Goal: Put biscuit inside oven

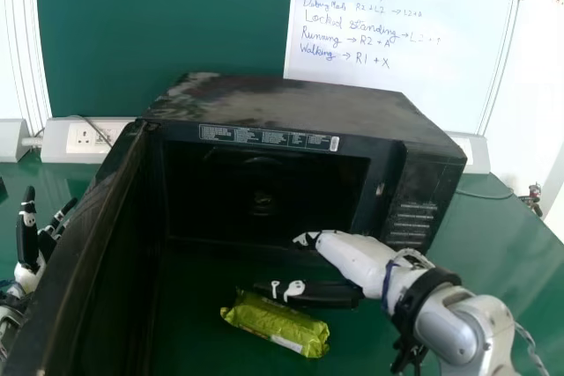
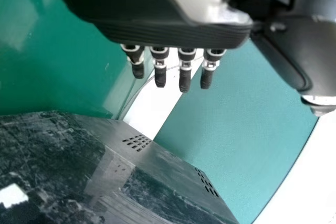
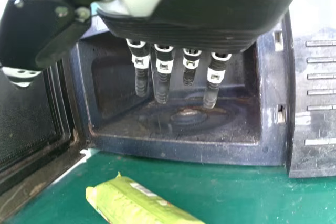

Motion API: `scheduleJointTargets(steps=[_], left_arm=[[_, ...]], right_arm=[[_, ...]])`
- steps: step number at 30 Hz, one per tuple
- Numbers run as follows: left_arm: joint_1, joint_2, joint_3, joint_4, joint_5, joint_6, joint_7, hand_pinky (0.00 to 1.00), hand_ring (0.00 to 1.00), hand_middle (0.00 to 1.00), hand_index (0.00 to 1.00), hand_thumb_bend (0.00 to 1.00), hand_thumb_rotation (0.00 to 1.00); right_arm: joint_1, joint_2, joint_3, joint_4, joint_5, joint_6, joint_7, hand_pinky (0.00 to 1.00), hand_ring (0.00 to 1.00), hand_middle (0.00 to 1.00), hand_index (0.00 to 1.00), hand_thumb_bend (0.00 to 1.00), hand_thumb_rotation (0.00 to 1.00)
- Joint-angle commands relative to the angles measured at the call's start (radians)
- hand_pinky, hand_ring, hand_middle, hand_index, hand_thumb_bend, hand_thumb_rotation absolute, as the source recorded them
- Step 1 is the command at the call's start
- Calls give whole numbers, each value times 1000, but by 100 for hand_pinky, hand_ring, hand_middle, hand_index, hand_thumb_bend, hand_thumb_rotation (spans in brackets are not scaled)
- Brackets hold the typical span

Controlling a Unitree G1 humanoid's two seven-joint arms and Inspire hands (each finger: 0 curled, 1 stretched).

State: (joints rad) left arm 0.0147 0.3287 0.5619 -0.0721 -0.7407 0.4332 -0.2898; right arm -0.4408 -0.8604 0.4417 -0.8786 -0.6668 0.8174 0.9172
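A green biscuit packet (image 1: 278, 323) lies on the table before the black oven (image 1: 308, 105), whose door stands swung out on the left. In the head view my right hand (image 1: 339, 251) is over the packet's right end, fingers straight and holding nothing. The right wrist view has the right hand (image 3: 176, 72) before the oven's opening, with the packet (image 3: 136, 202) on the table. My left hand (image 1: 28, 239) is at the left edge, outside the door; in the left wrist view the left hand (image 2: 173, 35) has its fingers extended, empty.
The open oven door (image 1: 88, 244) forms a tall wall between the left hand and the packet. A round fitting (image 3: 188, 116) lies on the oven's floor. Sockets (image 1: 86, 136) and a whiteboard (image 1: 397, 33) are behind the green table (image 1: 493, 235).
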Motion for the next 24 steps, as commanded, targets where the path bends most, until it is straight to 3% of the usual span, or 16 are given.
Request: scheduleJointTargets(steps=[1, 8, 17, 24], left_arm=[[-2, -1, -4, -12, -6, 7, 1, 66, 72, 75, 75, 68, 0], [-1, 0, -4, -11, -4, 2, -5, 66, 72, 75, 76, 69, 0], [1, 3, -2, -13, -7, 5, -3, 66, 72, 75, 75, 68, 0], [0, 3, 3, -17, -20, 16, 5, 66, 72, 75, 75, 68, 0]], right_arm=[[-18, 14, 18, 4, -40, 15, 29, 88, 92, 92, 93, 100, 24], [-8, 33, 33, -5, -105, -7, 120, 87, 94, 94, 95, 100, 20], [-6, 39, 28, 13, -139, -138, 228, 89, 95, 95, 96, 100, 28], [4, 66, 22, 27, -163, -215, 267, 87, 94, 94, 95, 100, 29]])
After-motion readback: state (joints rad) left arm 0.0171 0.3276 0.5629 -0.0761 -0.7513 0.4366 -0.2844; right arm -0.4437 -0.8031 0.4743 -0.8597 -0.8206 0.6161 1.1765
